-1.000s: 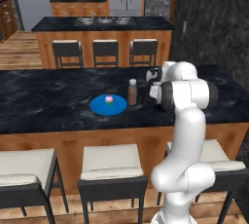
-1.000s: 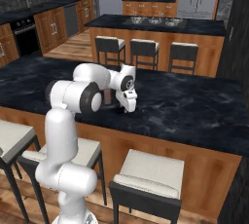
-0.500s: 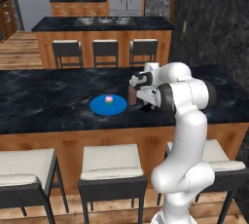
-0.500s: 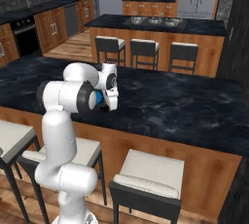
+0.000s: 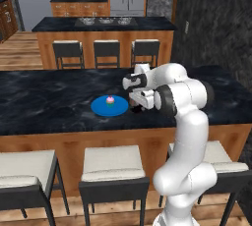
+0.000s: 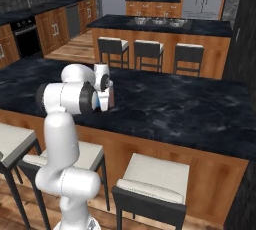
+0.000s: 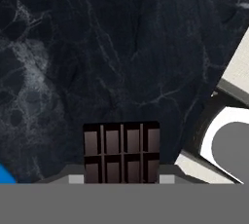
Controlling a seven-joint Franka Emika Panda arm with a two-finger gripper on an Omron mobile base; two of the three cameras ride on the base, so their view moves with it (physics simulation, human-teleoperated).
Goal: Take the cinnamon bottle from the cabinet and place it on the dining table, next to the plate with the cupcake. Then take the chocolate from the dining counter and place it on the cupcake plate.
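bare counter (image 5: 54, 97) left of plate (image 5: 101, 108)

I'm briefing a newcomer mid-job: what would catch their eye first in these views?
First, the white arm bent low over the dark marble counter, its tool shut on a chocolate bar seen close up in the hand view. Then the bright blue plate with a pink cupcake, just left of the arm's hand.

I have swung my gripper (image 5: 136, 103) leftward across the counter (image 5: 54, 97), carrying the chocolate (image 7: 121, 152) toward the plate (image 5: 104, 107); my hand now sits just beside its right rim.
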